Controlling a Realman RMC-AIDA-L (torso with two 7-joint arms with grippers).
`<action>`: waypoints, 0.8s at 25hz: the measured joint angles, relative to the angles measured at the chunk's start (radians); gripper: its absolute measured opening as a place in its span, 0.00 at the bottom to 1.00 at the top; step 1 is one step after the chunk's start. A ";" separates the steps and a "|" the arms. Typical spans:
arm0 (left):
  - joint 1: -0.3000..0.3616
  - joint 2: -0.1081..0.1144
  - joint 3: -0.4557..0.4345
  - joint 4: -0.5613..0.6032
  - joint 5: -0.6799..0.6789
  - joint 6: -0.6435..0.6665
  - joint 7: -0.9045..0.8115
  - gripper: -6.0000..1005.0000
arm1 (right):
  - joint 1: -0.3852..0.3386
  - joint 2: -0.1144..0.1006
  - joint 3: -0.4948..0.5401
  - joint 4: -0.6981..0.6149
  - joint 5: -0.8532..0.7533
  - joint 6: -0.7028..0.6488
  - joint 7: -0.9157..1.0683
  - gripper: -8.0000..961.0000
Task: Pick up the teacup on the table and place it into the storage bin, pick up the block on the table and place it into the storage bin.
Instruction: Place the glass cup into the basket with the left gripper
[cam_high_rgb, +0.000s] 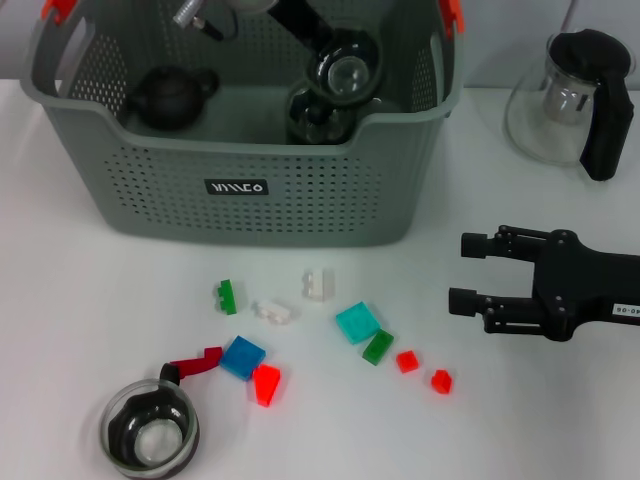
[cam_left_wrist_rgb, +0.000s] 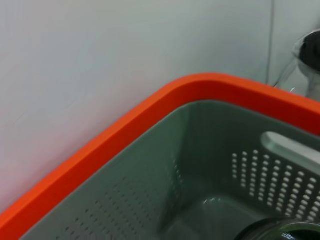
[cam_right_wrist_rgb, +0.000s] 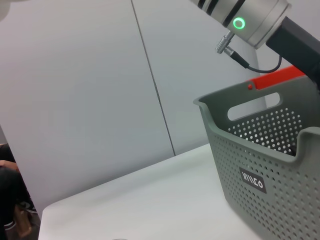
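Note:
A glass teacup (cam_high_rgb: 150, 432) with a dark inside stands on the table at the front left. Several small blocks lie in the middle, among them a blue one (cam_high_rgb: 243, 357), a teal one (cam_high_rgb: 357, 322) and a white one (cam_high_rgb: 318, 284). The grey perforated storage bin (cam_high_rgb: 250, 215) stands behind them. My left gripper (cam_high_rgb: 340, 75) reaches down inside it, over a dark glass vessel (cam_high_rgb: 320, 122); I cannot tell if it holds it. My right gripper (cam_high_rgb: 466, 272) hovers open to the right of the blocks, holding nothing.
A black teapot (cam_high_rgb: 170, 97) lies in the bin's left part. A glass pitcher (cam_high_rgb: 575, 100) with a black handle stands at the back right. Orange-red clips (cam_high_rgb: 452, 14) sit on the bin's handles. The left wrist view shows the bin's orange rim (cam_left_wrist_rgb: 150, 117).

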 joint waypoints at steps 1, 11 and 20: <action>-0.007 0.002 0.000 -0.012 0.008 -0.001 -0.010 0.05 | 0.000 0.000 0.000 0.000 0.000 0.000 0.000 0.86; -0.023 0.010 -0.002 -0.051 0.057 -0.010 -0.069 0.05 | 0.003 0.003 0.000 0.003 0.000 0.000 0.000 0.86; -0.027 0.003 0.000 -0.070 0.065 -0.046 -0.073 0.07 | 0.008 -0.003 0.000 0.019 0.000 0.000 0.000 0.86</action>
